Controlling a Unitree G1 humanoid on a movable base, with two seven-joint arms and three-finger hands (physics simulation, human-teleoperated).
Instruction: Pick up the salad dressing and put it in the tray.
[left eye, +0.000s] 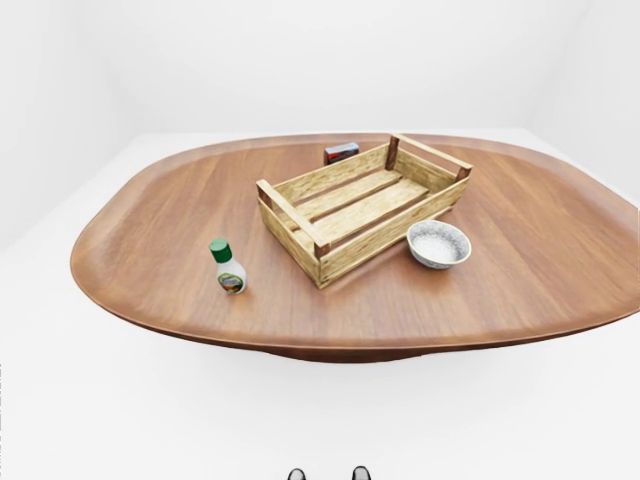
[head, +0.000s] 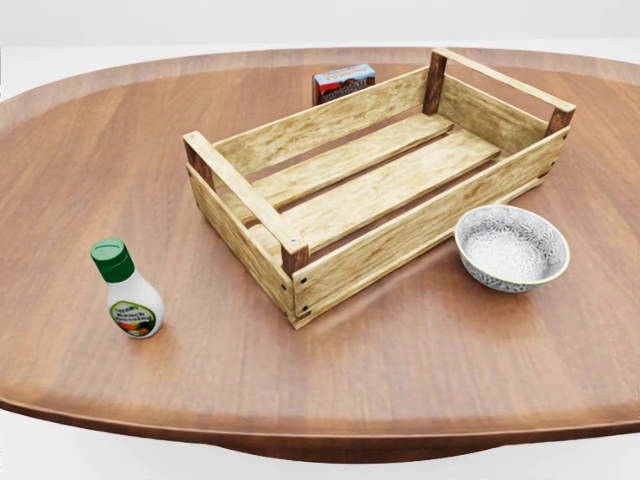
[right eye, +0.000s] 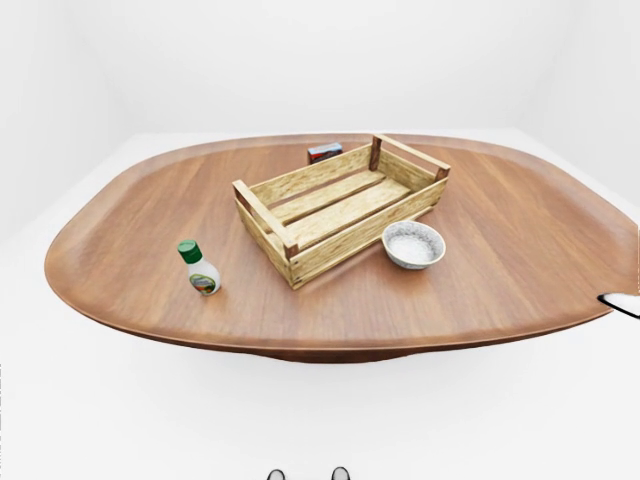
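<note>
The salad dressing bottle is small and white with a green cap and a green-orange label. It stands upright on the wooden table, at the lower left in the head view. The tray is an empty slatted wooden crate set at an angle in the middle of the table, to the right of the bottle and apart from it. Neither hand shows in any view. A small dark-edged shape pokes in at the right edge of the right-eye view; I cannot tell what it is.
A patterned white bowl sits just right of the crate's lower right side. A small red box stands behind the crate's upper side. The oval brown table has its near rim at the bottom of the head view, with white floor around it.
</note>
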